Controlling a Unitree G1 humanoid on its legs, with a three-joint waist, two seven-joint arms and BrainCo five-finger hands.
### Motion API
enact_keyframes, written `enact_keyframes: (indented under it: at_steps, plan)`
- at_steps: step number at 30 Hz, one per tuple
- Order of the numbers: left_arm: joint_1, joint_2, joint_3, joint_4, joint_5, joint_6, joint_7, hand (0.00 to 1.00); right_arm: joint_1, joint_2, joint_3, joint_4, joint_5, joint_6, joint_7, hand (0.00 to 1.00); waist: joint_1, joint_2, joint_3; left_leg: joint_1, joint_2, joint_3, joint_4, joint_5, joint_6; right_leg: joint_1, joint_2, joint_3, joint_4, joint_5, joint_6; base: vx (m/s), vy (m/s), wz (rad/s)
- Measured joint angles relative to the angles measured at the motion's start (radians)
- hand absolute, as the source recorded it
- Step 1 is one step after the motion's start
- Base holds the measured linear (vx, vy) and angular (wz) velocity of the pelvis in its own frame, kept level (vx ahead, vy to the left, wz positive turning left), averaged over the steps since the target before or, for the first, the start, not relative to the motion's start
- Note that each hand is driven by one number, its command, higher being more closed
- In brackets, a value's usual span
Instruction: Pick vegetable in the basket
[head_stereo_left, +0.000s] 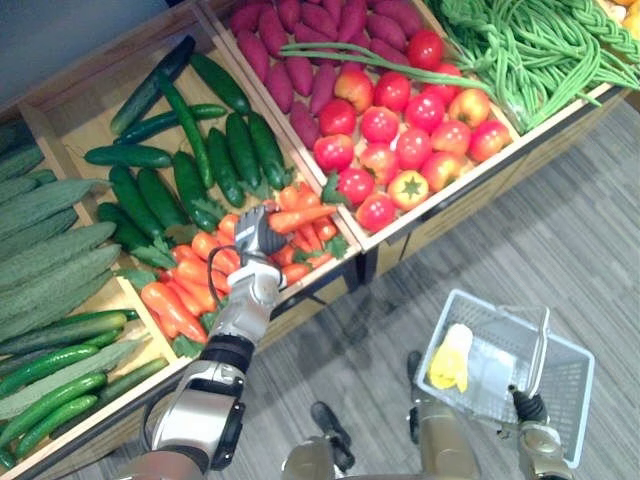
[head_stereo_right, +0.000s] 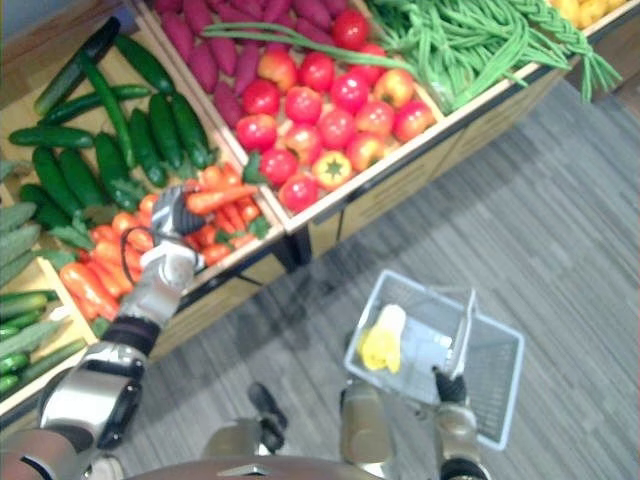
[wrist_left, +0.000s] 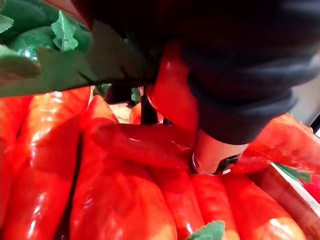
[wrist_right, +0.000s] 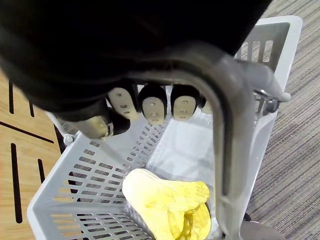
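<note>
Okay, left hand (head_stereo_left: 258, 232): down in the carrot pile (head_stereo_left: 185, 280), fingers look curled round one carrot (head_stereo_left: 305, 214) that sticks out sideways across the others.
Right hand (wrist_right: 150, 102): wrapped round the handle (wrist_right: 230, 125) of the basket (head_stereo_left: 572, 385), hanging it over the floor (head_stereo_left: 560, 200), well apart from the crate (head_stereo_left: 296, 312).
Already in basket: one yellow item (head_stereo_left: 450, 358).
Stage: carrot about to be gripped, I'd say, not yet lifted clear.
Worry 1: glossy skin and an off-centre hold, so it may pivot or slip out on the way over.
Worry 2: neighbours lean on it; a quick pull may roll them over the crate's edge.
Worry 3: basket may swing on its handle, easy to miss.
</note>
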Motion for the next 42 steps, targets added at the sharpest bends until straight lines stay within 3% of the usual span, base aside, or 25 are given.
enact_keyframes:
  at_steps: [12, 22, 32, 42]
  plan:
    - [0.034, -0.023, -0.023, 0.008, 0.0, 0.008, -0.031, 1.0, 0.004, 0.009, -0.001, 0.007, 0.0, 0.009, 0.0, 1.0, -0.003, -0.003, 0.002, 0.039, -0.002, -0.013, 0.0, 0.001, 0.002, 0.055, -0.006, -0.02, -0.02, 0.011, 0.001, -0.02, -0.039, 0.03]
    - [0.166, -0.021, -0.024, -0.183, 0.002, 0.006, -0.033, 1.0, 0.017, 0.018, -0.018, 0.009, -0.002, 0.022, 0.001, 1.0, 0.0, -0.004, -0.002, 0.072, -0.006, -0.065, 0.001, 0.005, 0.007, 0.118, -0.019, -0.067, -0.019, 0.01, 0.002, -0.04, -0.035, 0.13]
    - [0.265, -0.018, -0.02, -0.317, 0.027, -0.02, -0.049, 1.0, 0.051, 0.016, -0.06, 0.032, -0.009, 0.031, 0.003, 1.0, 0.001, -0.006, -0.067, 0.078, -0.02, -0.093, -0.023, 0.028, 0.017, 0.13, -0.023, -0.089, -0.019, 0.009, 0.002, -0.04, -0.036, 0.08]
    - [0.314, -0.013, -0.017, -0.435, 0.027, -0.044, -0.053, 1.0, 0.062, 0.015, -0.081, 0.047, -0.01, 0.033, 0.007, 1.0, 0.002, -0.009, -0.092, 0.106, -0.025, -0.099, -0.054, 0.04, 0.018, 0.159, -0.023, -0.097, -0.036, 0.009, 0.002, 0.0, -0.009, 0.01]
